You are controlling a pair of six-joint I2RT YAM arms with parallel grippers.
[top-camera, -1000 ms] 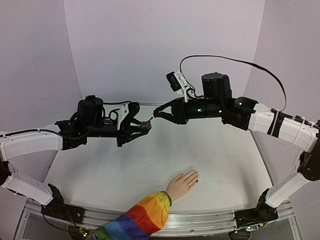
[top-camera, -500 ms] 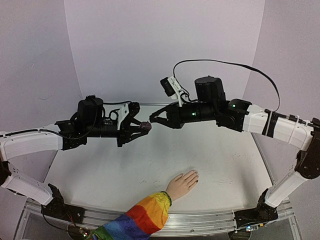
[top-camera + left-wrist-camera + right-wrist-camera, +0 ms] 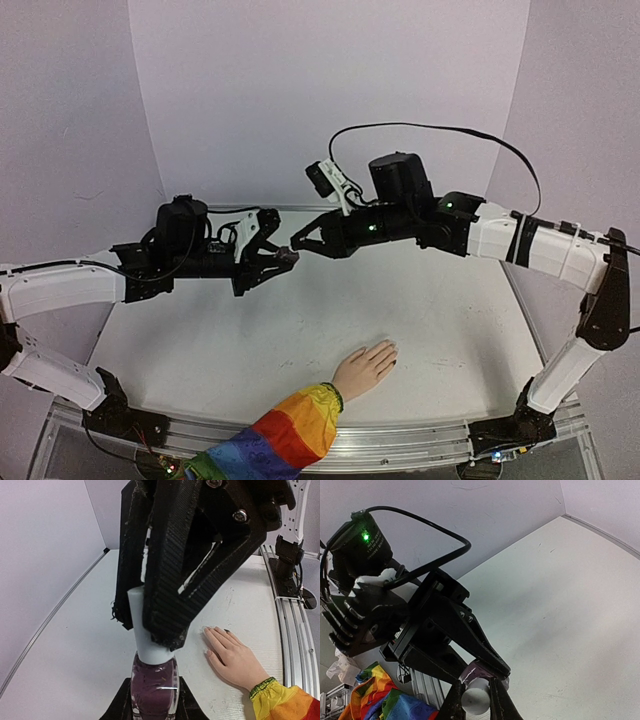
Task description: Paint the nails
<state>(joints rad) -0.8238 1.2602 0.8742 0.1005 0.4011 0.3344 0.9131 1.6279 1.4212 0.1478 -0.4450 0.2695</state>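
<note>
My left gripper [image 3: 281, 258] is shut on the polish bottle [image 3: 290, 256], held above the table; the left wrist view shows its purple glass [image 3: 154, 687] between my jaws [image 3: 154, 702]. My right gripper [image 3: 298, 243] meets it from the right and is shut on the bottle's white cap [image 3: 475, 699], with a finger [image 3: 497, 700] against each side. The cap [image 3: 145, 630] and right fingers [image 3: 172, 605] fill the left wrist view. The mannequin hand [image 3: 367, 368] lies palm down near the front edge. Its nails are tiny; one shows a dark spot [image 3: 226, 630].
The rainbow sleeve [image 3: 285, 435] runs from the hand off the front edge, over the metal rail [image 3: 400, 440]. It also shows in the right wrist view [image 3: 370, 695]. Purple walls close the table's back and sides. The right arm's cable [image 3: 440, 130] arcs overhead.
My right arm has moved left toward the bottle, and its fingers now sit round the cap. The left arm, bottle and mannequin hand have stayed put.
</note>
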